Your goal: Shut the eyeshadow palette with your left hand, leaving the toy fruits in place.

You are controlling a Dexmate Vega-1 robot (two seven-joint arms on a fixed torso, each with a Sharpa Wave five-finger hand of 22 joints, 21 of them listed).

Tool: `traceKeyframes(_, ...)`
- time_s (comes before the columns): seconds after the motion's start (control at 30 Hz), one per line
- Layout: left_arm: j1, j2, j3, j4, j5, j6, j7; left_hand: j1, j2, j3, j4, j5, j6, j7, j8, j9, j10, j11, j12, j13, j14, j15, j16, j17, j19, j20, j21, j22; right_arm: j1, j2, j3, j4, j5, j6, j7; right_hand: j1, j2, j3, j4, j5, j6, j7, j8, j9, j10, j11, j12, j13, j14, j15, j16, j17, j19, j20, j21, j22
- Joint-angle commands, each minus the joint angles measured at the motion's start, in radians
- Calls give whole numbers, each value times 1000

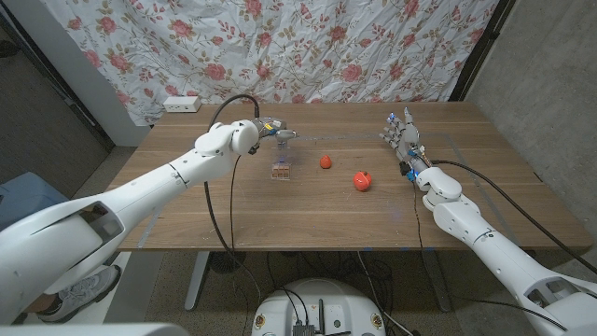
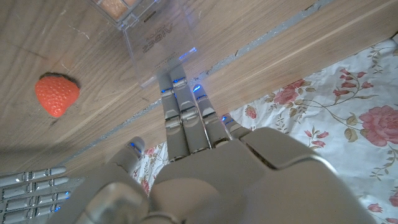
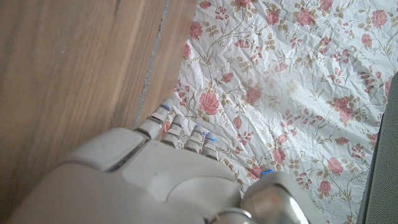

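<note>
Here the left hand's (image 1: 268,126) fingers (image 2: 180,106) touch the eyeshadow palette's (image 1: 281,170) clear lid (image 2: 158,46).

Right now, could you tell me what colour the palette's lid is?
The lid is clear, see-through plastic; the left wrist view shows it best.

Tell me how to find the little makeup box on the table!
Look at the wooden table in front of the flowery cloth. Follow the long white arm on the left side of the picture to its robot hand. Just below its fingertips is the eyeshadow palette: a small clear box with its see-through lid up, not round and red like the strawberry and other toy fruit beside it.
</note>
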Motion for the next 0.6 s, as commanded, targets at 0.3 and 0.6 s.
traceKeyframes(0.3, 63, 35, -35, -74, 24, 32, 1, 7, 80, 12, -4, 7, -39, 0, -22, -4, -47, -5, -22, 9, -16, 0, -26, 2, 6, 0, -7, 1, 0, 0, 0, 0, 0, 0, 0, 0, 98, -1, 6, 4, 0, -7, 6, 5, 0, -9, 5, 3, -4, -121, 3, 3, 7, 2, 7, 3)
traceKeyframes(0.6, 86, 46, -48, -90, 27, 33, 12, 7, 80, 17, -6, 7, -44, -4, -33, -11, -62, -2, -36, 1, -38, 8, -41, 1, 6, 1, -9, 1, 0, 0, 0, 0, 0, 0, 0, 0, 98, -1, 6, 4, 0, -8, 6, 5, 1, -8, 6, 3, -3, -121, 3, 3, 7, 2, 7, 3)
